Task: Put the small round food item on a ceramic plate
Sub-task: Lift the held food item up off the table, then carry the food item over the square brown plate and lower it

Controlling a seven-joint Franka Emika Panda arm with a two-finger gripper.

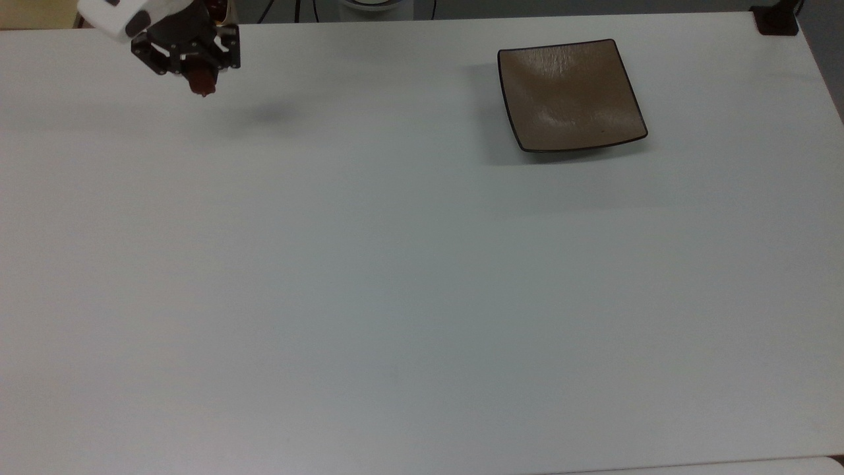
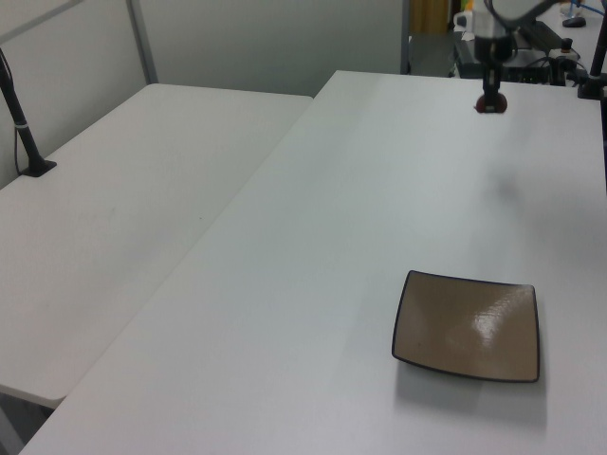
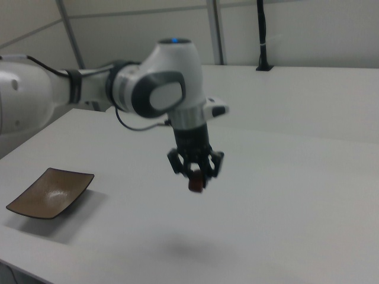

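In the top view, the gripper [image 1: 202, 84] hangs at about 10 o'clock of the frame, near the counter's [image 1: 395, 277] far edge. Its jaws are closed narrowly on the food item [image 1: 201, 86], a small dark reddish-brown lump that pokes out below the black fingers [image 1: 224, 56]. A soft shadow lies on the counter at about 4 o'clock from the gripper, apart from it, so the item is held clear of the surface. The plate [image 1: 570, 94] sits well apart at about 1 o'clock of the frame: square, tan-brown, dark-rimmed, with upcurved corners and nothing on it. A black mount [image 1: 777, 20] stands at the counter's far corner, at 2 o'clock.

In the left view, a second white table [image 2: 123, 218] fills the 9 o'clock side, with a black post [image 2: 24, 142] at its edge. The plate [image 2: 469, 325] rests at about 4 o'clock, and the gripper [image 2: 490, 102] with the food item [image 2: 490, 104] hangs at 1 o'clock, above the counter [image 2: 332, 265].

In the right view, the plate [image 3: 51, 192] lies at about 8 o'clock on the counter [image 3: 284, 225]. The white arm [image 3: 118, 89] reaches in from 9 o'clock, and the gripper [image 3: 195, 180] points straight down near the centre, the food item [image 3: 195, 183] pinched at its tips. A faint shadow shows on the counter at 6 o'clock from it.
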